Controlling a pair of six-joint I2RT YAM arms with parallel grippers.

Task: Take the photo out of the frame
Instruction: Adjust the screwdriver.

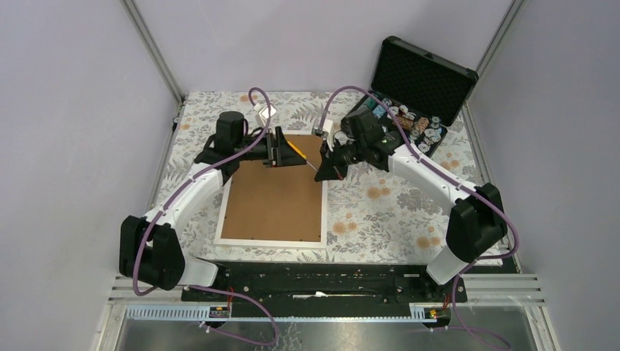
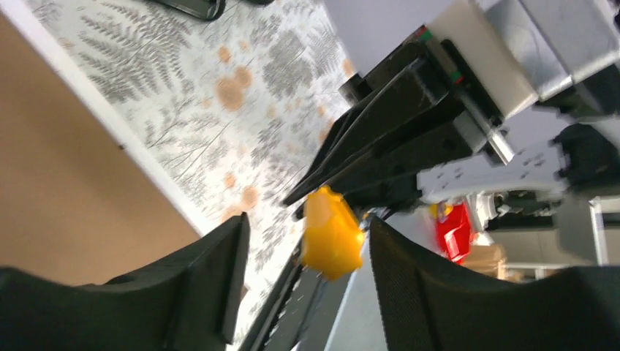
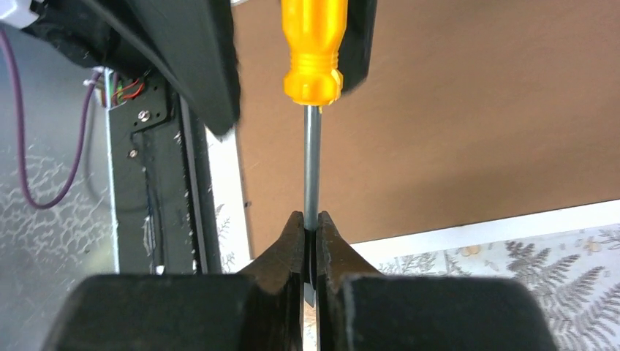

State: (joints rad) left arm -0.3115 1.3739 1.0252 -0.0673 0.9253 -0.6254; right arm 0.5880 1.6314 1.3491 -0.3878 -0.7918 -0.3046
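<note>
You see the frame (image 1: 274, 194) from high above; both wrist cameras hover close over it, sharing the screwdriver (image 3: 314, 51).

A robotics lab test cell: plain lilac-grey wall panels (image 1: 73, 110) set in bare aluminium corner posts (image 1: 155, 55) close in one table under a grey fern-and-flower printed cloth (image 1: 380, 212). A white-and-black jointed left arm (image 1: 186, 191) and matching right arm (image 1: 431, 172), trailing purple cables (image 1: 254, 91), are bolted to a black perforated mounting plate (image 1: 322, 281) on slotted aluminium rails (image 1: 504, 287) — embossed sheet metal (image 1: 329, 333) lies below
</note>
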